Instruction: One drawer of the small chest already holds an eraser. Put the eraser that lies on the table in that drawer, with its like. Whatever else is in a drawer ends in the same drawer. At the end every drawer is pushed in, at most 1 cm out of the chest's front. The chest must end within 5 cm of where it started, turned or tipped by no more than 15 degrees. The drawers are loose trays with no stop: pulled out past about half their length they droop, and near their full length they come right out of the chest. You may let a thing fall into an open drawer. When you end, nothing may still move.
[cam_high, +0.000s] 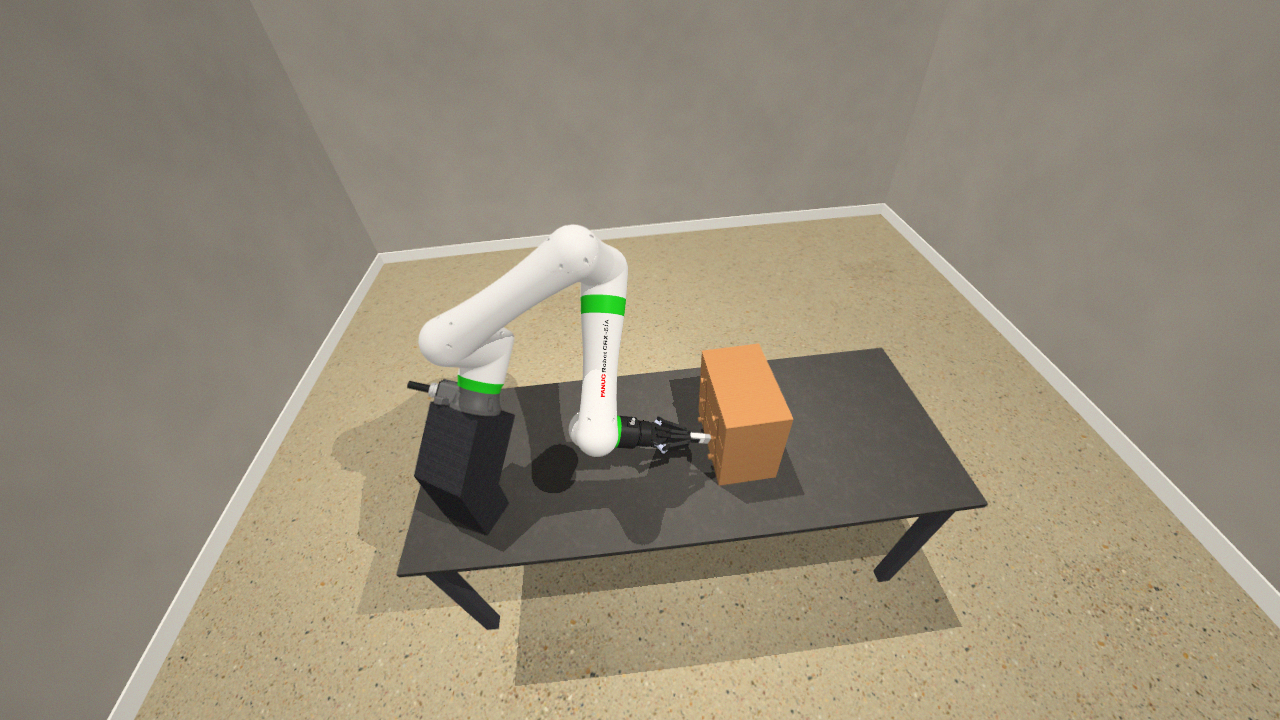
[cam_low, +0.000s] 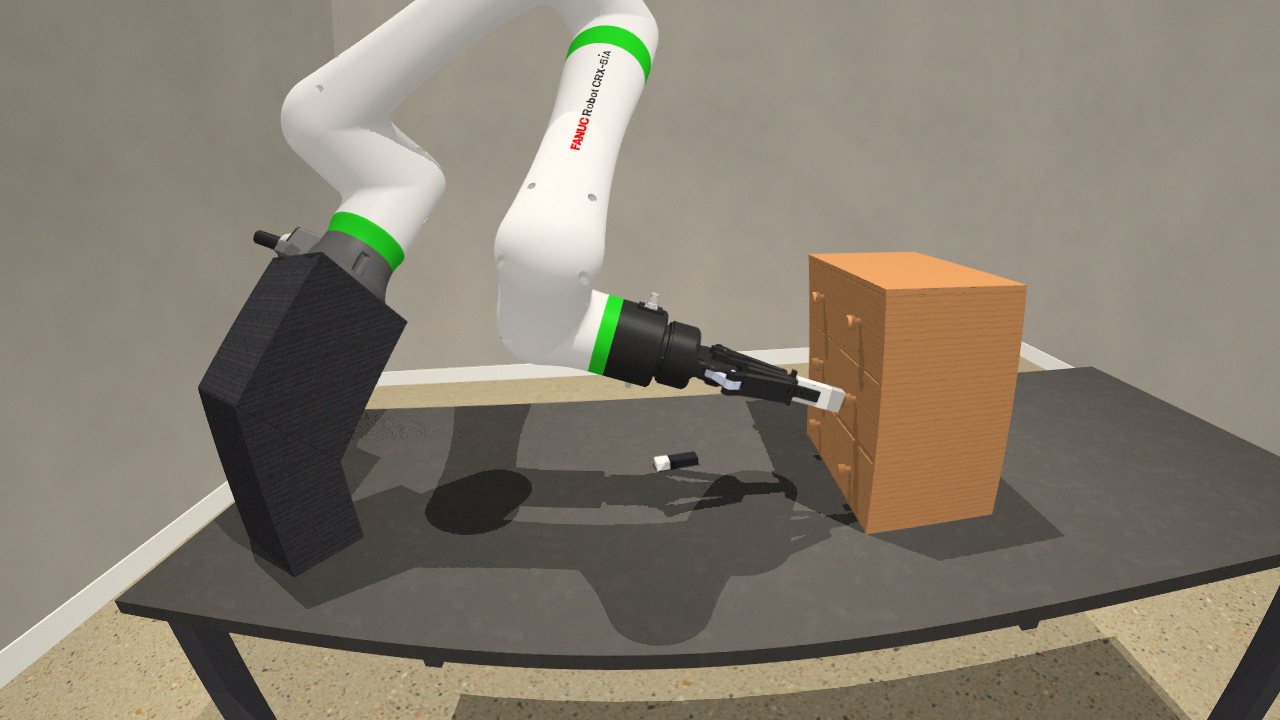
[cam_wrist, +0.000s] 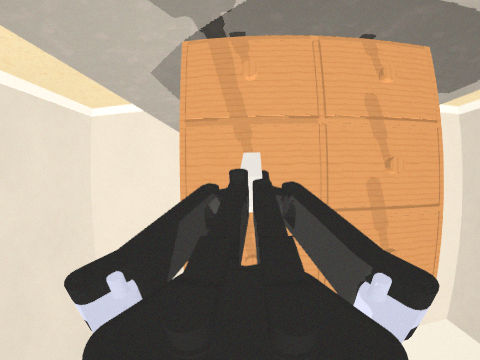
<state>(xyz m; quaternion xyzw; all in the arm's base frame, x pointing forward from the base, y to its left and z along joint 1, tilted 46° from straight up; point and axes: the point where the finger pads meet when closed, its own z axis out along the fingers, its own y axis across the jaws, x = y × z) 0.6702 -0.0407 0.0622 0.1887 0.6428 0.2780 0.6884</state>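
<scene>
While aimed at the drawer fronts of an upright orange wooden chest, has the black gripper pressed together, with nothing pinched between its pale-tipped fingers. Slopes slightly downward toward the middle drawer of the column nearer the exterior view. Overlaps that drawer's knob in the exterior view; cannot tell from these angles whether touching it.

Lower down, find the eraser lying on the dark table, below the gripper and between the chest and the black pedestal. Picture it as a small block with a white end toward the pedestal and a black part toward the chest. Note it as well apart from both, out of any drawer.

On the front of the chest, count three rows of drawers in two columns, with small round knobs such as the bottom one in the nearer column. Looks closed across the visible fronts, with the contents hidden from sight.

At the other end of the table, see the pedestal supporting a white arm with green bands. Follow it up, over a high elbow and down to the gripper. Around the table, see a speckled tan floor and plain grey-brown walls, with shadows from the arm and chest spread over the tabletop.
</scene>
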